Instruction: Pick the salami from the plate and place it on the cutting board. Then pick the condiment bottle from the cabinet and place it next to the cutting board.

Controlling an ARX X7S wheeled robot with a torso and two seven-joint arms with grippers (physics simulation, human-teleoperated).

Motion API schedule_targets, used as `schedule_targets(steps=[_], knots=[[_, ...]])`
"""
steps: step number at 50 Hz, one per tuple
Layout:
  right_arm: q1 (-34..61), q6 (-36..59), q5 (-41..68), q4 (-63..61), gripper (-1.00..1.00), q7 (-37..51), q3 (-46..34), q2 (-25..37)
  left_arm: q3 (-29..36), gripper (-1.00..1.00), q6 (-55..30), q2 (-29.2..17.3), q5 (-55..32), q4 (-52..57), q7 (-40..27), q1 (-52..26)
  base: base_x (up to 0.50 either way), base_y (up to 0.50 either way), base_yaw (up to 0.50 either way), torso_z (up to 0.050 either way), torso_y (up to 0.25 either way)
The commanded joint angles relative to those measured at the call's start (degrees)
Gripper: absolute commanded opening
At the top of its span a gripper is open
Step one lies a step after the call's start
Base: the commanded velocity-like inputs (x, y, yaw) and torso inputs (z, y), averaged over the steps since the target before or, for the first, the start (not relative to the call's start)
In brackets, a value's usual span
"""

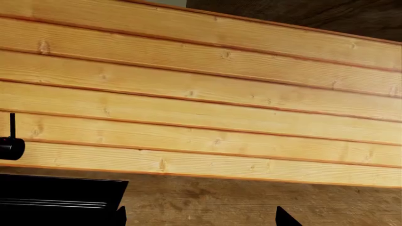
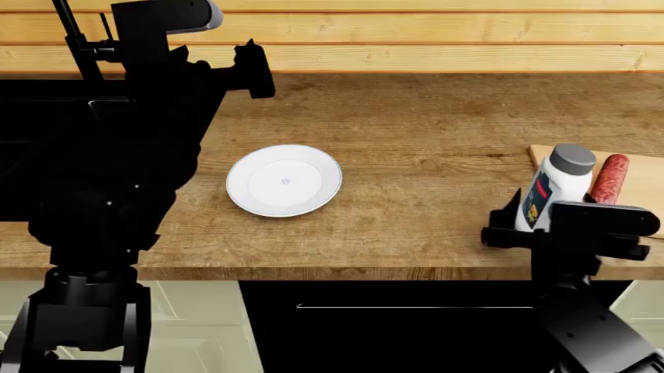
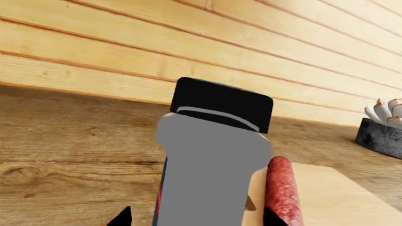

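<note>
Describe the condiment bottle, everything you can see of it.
The condiment bottle is white plastic with rounded shoulders, a grey cap and a dark blue label with some red and yellow. It stands nearly upright, leaning slightly, between the fingers of the right gripper, at the left edge of the cutting board, close beside the salami. In the right wrist view it fills the centre. Whether its base touches the counter is hidden.

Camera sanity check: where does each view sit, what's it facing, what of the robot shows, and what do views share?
Head: up on the head, looking down at the counter, plate, both arms.
Left wrist: on the left arm, facing the plank wall; only tips of the left end effector show.
Right wrist: on the right arm, behind the bottle in the right end effector.
Shared: head and right wrist both show bottle, salami, cutting board.
</note>
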Motion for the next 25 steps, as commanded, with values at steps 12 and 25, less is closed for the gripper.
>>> schedule_targets(steps=[12, 25], knots=[[-3.95, 0.04, 2.29, -10.46, 1.0, 3.36, 2.26, 5.33, -0.16, 1.0, -0.91, -0.7, -1.28, 2.23, -0.81, 0.19, 0.0, 0.0, 0.0, 0.0, 0.0], [-8.54, -1.78, 4.12, -19.01, 1.0, 6.14, 4.37, 9.91, -2.91, 1.0, -5.57, -2.83, -5.51, 13.16, -3.8, 3.74, 0.0, 0.0, 0.0, 0.0, 0.0]])
